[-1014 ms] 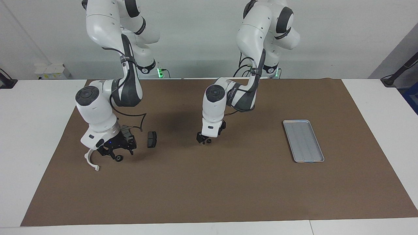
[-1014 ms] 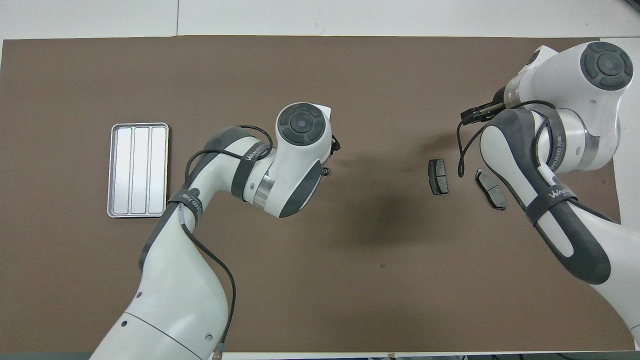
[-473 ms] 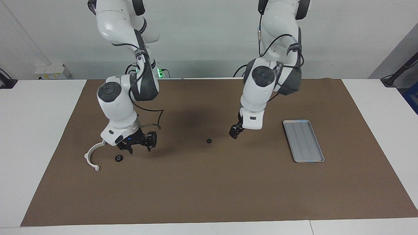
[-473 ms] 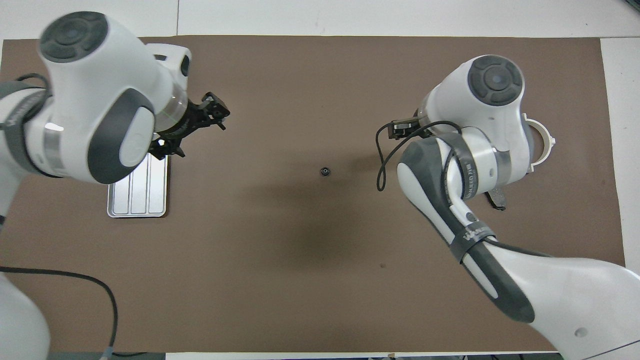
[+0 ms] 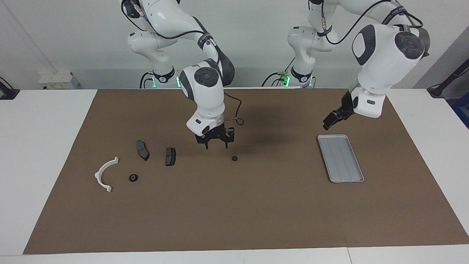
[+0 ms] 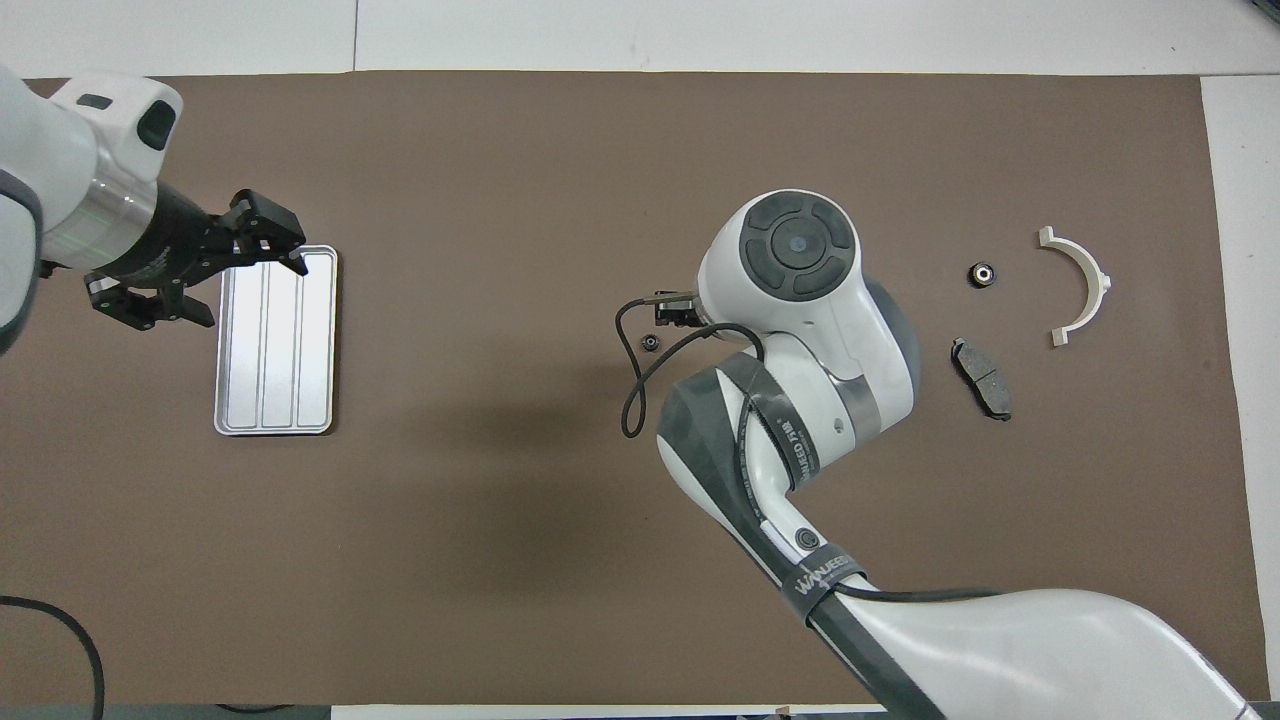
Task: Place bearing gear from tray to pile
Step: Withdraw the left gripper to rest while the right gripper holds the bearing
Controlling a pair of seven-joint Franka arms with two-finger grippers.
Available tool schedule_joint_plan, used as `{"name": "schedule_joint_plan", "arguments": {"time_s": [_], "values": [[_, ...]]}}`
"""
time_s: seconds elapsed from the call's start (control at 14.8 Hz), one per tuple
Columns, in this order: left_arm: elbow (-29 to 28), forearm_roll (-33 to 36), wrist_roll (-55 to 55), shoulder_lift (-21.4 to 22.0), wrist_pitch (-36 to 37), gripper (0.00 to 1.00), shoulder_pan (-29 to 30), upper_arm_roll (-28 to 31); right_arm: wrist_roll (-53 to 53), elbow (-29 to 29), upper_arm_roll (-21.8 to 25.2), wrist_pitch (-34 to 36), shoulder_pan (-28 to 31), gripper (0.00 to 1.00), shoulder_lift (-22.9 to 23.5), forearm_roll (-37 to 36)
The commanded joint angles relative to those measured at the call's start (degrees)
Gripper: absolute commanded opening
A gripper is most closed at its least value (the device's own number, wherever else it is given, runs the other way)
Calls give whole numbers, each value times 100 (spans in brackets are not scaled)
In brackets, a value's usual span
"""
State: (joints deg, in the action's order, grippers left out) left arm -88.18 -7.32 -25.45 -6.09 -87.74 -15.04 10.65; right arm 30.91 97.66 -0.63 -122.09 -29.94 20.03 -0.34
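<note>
The silver-grey tray (image 5: 340, 158) lies empty toward the left arm's end of the table; it also shows in the overhead view (image 6: 275, 340). A small black bearing gear (image 5: 235, 158) lies alone on the mat at mid-table, also in the overhead view (image 6: 650, 343). The pile holds a white bracket (image 5: 104, 175), two dark brake pads (image 5: 142, 150) (image 5: 170, 156) and another black gear (image 5: 133, 178). My right gripper (image 5: 216, 145) is open and empty, raised over the mat beside the lone gear. My left gripper (image 5: 329, 123) is open and empty, raised over the tray.
A brown mat (image 5: 234, 212) covers the table. In the overhead view the right arm hides one brake pad; the bracket (image 6: 1080, 285), the pile's gear (image 6: 981, 273) and one pad (image 6: 981, 365) show.
My right gripper left a gear beside the bracket and swung from the pile to mid-table. My left gripper left the lone gear on the mat, rose and drew back to the tray.
</note>
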Motion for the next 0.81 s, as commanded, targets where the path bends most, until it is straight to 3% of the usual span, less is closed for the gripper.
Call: {"name": "schedule_joint_plan", "arguments": {"time_s": [0.0,0.2,0.74], "values": [[-226,37,609,493,448,100,448,-124,135,59,-7,-498,-82,78,316,-63],[-313,142,1225,608,732,100,1283,-782,310,51,-7,-903,-231,78,633,-63],[-639,152,1534,767,249,100,1521,-916,275,51,-7,-1273,-232,78,959,-54]]}}
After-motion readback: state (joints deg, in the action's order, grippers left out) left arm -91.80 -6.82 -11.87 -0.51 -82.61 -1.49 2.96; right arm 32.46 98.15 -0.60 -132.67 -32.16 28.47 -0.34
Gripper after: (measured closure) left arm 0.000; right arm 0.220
